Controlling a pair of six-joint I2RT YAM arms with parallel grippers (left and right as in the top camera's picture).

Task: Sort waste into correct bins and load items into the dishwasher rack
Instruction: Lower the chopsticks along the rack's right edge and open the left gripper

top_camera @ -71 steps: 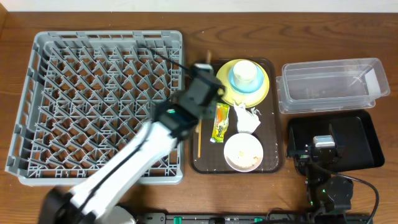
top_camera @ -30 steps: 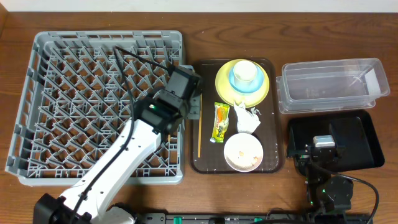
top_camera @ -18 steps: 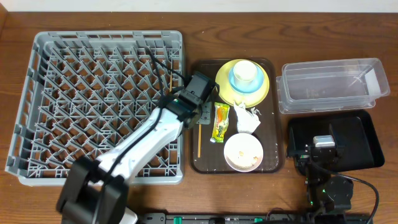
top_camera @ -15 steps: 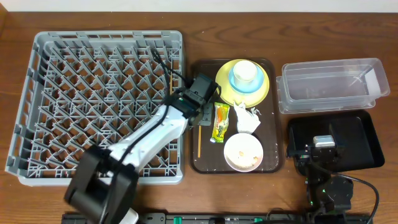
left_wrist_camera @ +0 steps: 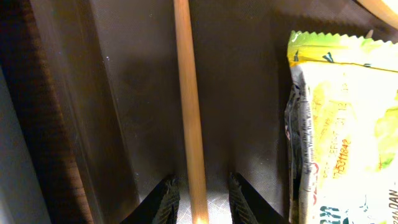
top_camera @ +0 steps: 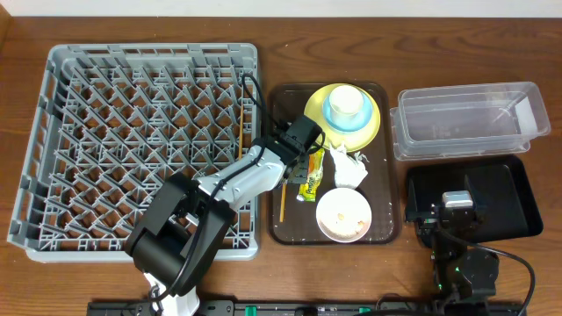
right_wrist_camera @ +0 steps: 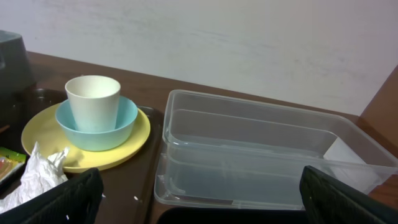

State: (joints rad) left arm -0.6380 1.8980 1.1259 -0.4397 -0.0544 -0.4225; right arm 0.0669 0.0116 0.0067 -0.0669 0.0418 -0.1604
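- Left hand [left_wrist_camera: 200, 204], narrowly parted, straddles the chopstick [left_wrist_camera: 186, 93] on the brown tray [left_wrist_camera: 242, 81].
- Best: close squarely, lift level, staying clear of the snack wrapper [left_wrist_camera: 329, 124].

One chopstick [left_wrist_camera: 188, 112] lies between the fingers of the left tool [left_wrist_camera: 200, 199] and a second chopstick [top_camera: 241, 123] in the single grey rack [top_camera: 53, 132] beside that tool, two in all. Near the same tool sit one snack wrapper [left_wrist_camera: 336, 124], one crumpled tissue [top_camera: 349, 168], one yellow plate [top_camera: 373, 127], one white cup [top_camera: 346, 103] and two bowls, a light blue bowl [top_camera: 332, 120] and a white bowl [top_camera: 344, 214], on one brown tray [top_camera: 382, 175]. By the right tool [top_camera: 457, 195] are two bins: a black tray [top_camera: 509, 202] and a clear tub [top_camera: 465, 123].
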